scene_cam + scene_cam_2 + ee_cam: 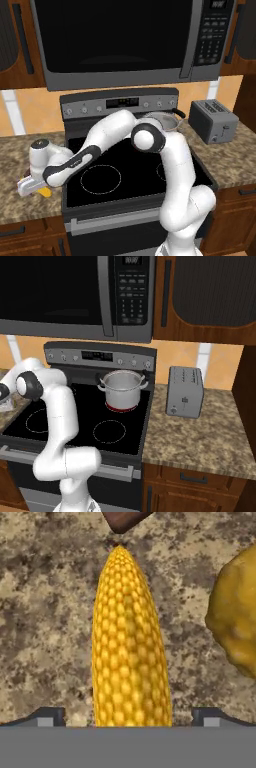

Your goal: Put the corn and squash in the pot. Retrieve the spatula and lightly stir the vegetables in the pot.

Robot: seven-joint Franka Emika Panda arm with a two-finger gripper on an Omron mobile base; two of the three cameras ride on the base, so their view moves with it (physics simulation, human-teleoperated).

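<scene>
The bright yellow corn [131,647] lies lengthwise on the speckled counter, directly under my gripper [130,717]. The two fingertips [50,717] stand wide on either side of the cob with gaps left and right, so the gripper is open. The lumpy dull-yellow squash [237,617] lies just to the cob's right. A dark brown end of the spatula [124,519] shows beyond the cob's tip. From the base, my gripper [31,186] hangs low over the counter left of the stove. The steel pot [162,121] [122,388] stands on the back right burner.
The black stove top [135,170] lies between the left counter and the pot. A grey toaster [214,121] [185,392] stands on the right counter. A microwave [125,40] hangs above the stove, and my arm's elbow [148,138] rises just in front of the pot.
</scene>
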